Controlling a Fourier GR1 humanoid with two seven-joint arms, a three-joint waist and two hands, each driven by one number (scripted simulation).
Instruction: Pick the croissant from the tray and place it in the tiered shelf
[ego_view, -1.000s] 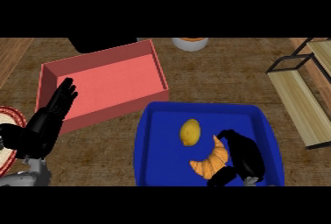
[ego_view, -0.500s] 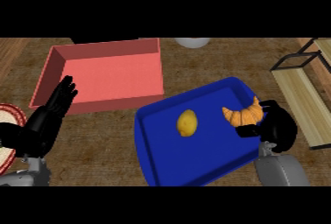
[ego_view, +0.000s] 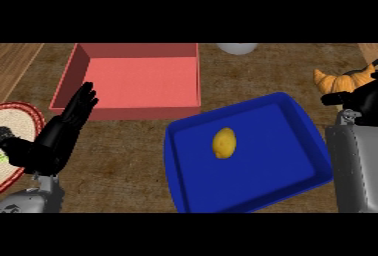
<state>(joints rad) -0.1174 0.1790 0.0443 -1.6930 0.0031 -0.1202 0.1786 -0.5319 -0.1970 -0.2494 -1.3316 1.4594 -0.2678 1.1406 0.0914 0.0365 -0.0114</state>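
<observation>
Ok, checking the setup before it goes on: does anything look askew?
Yes: the tray sits rotated against the squarely set box. The croissant is in the right hand; nothing is spilled.

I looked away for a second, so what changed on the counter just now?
The right robot hand lifted the croissant out of the blue tray and carried it right, past the tray's edge, still gripping it. The tray looks turned. The yellow object stays in the tray; the left robot hand stays open at the left.
</observation>
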